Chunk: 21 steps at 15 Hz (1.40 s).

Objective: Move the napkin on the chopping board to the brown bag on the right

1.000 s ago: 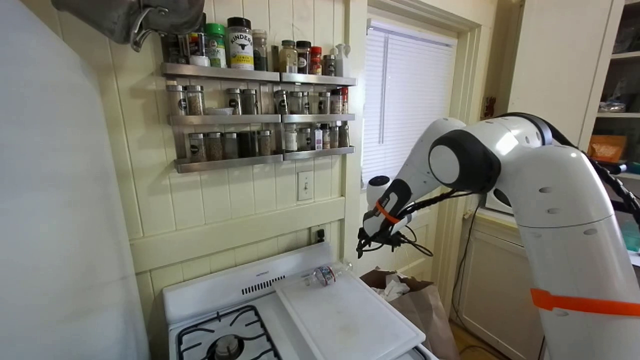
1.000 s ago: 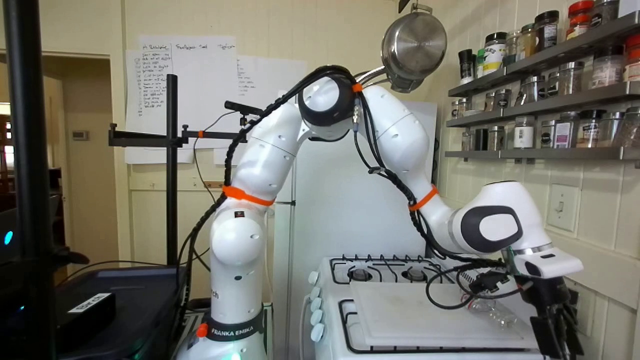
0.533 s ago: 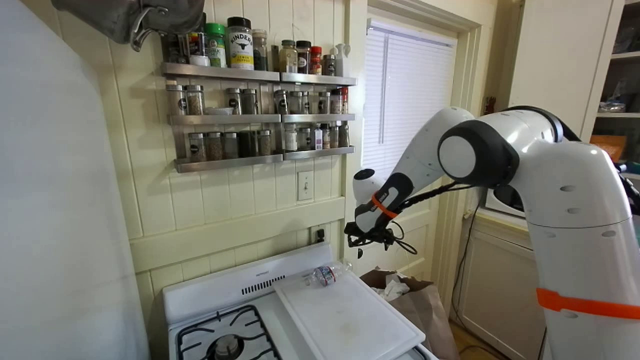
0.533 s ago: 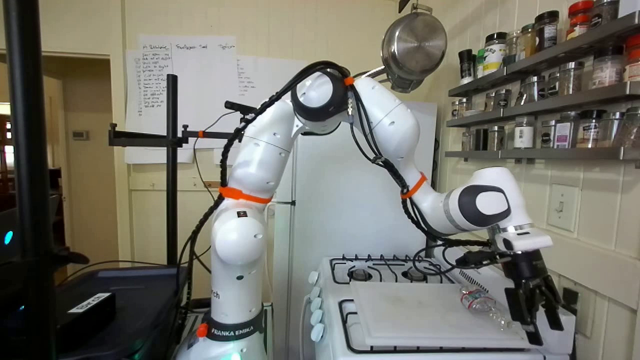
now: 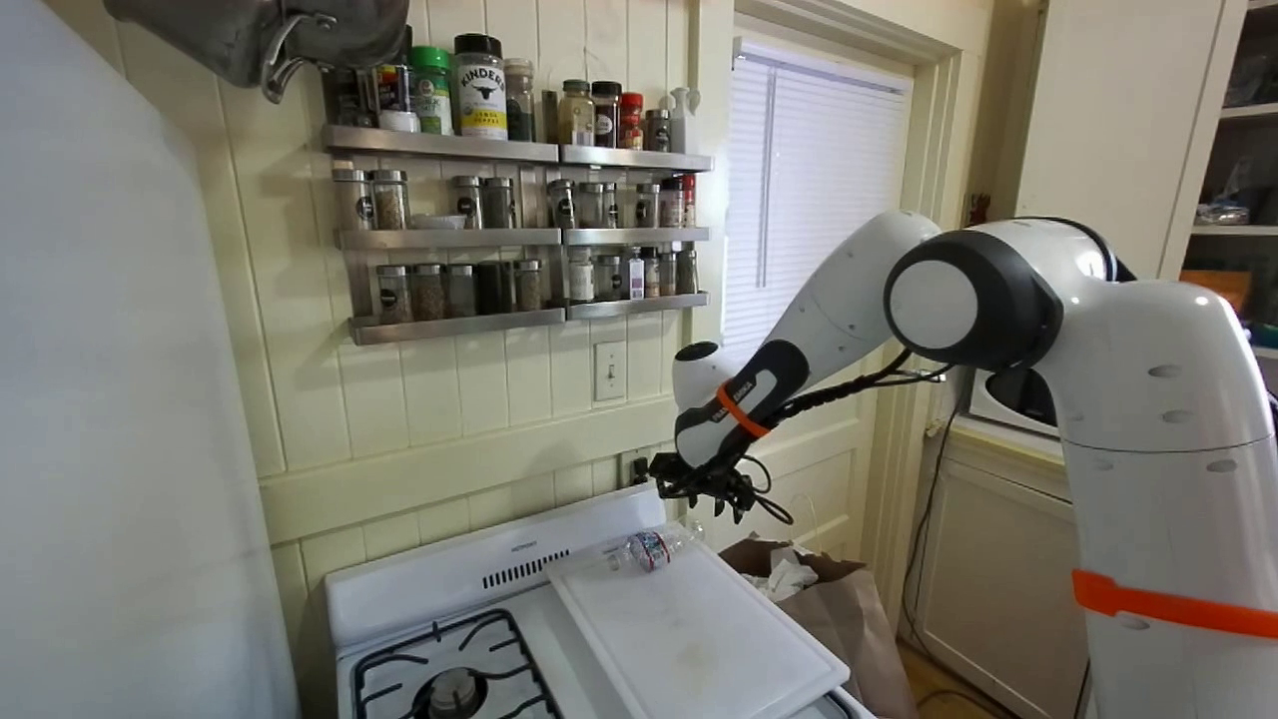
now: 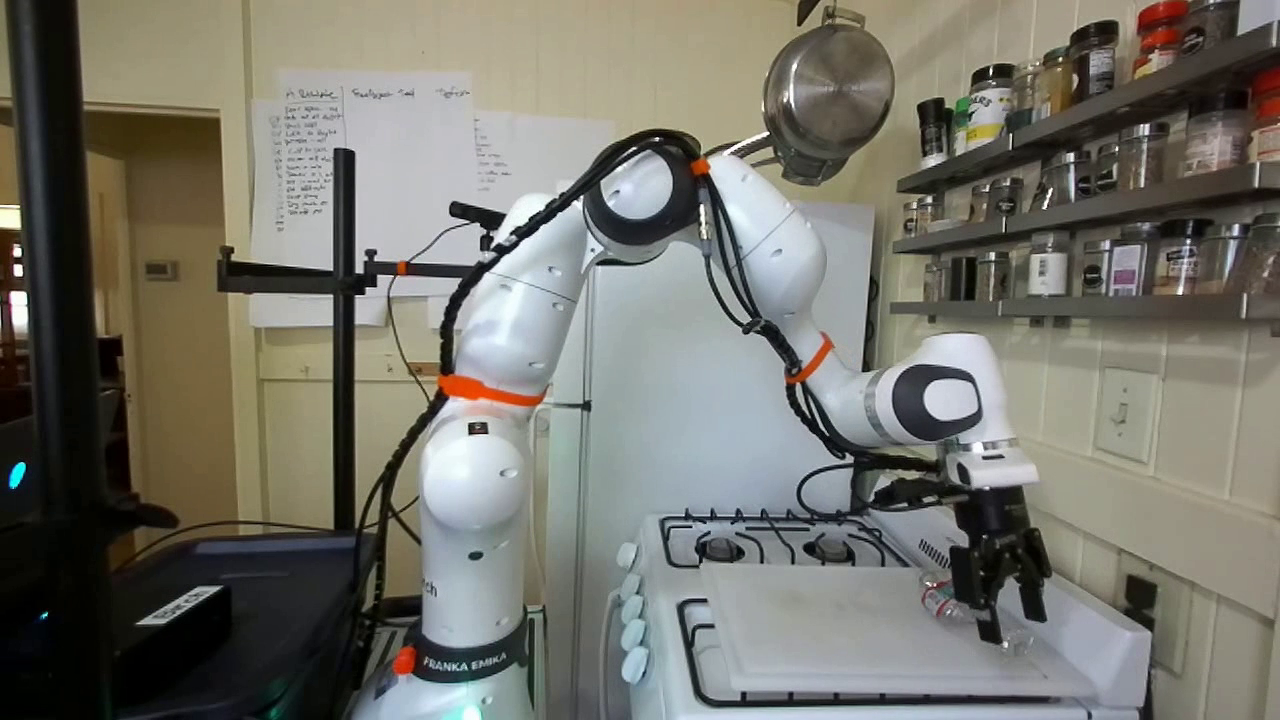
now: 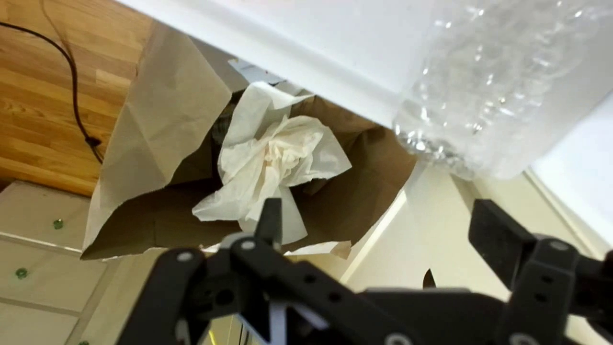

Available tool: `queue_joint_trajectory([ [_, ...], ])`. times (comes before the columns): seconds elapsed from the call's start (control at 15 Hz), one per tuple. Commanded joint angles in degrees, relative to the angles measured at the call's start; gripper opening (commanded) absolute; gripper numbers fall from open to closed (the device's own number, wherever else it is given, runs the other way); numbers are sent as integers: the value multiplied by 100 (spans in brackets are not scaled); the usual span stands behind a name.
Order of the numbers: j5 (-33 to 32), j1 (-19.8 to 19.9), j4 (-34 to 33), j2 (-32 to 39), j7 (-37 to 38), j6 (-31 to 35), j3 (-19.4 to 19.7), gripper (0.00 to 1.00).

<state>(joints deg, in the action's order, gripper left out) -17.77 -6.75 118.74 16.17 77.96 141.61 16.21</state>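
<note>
Napkin (image 7: pixel 282 155) sits in the brown bag (image 7: pixel 165 103), gripper (image 6: pixel 1010 622) wide and empty, hanging near the bottle (image 5: pixel 649 550) on the chopping board (image 5: pixel 689 639). Risk: swinging low here likely clips the bottle and rolls it off the board edge, maybe into the bag

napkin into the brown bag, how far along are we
Looks done: what is probably the napkin, crumpled and white, lies in the brown bag, and none shows on the chopping board. In hand: nothing; the gripper is open. Left: perhaps only moving away; the clear bottle lying on the board isn't part of the job.
</note>
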Motion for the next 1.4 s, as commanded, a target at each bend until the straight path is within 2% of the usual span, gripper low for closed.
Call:
queue_joint_trajectory([
  [0.0,312,234,175,-105,-26,-3,-368,100],
  [0.47,766,399,260,4,-214,137,-688,100],
  [0.53,767,406,278,32,-214,214,-700,95],
  [0.73,1039,501,273,131,-437,321,-816,100],
  [1.33,1588,566,265,249,-984,593,-905,100],
])
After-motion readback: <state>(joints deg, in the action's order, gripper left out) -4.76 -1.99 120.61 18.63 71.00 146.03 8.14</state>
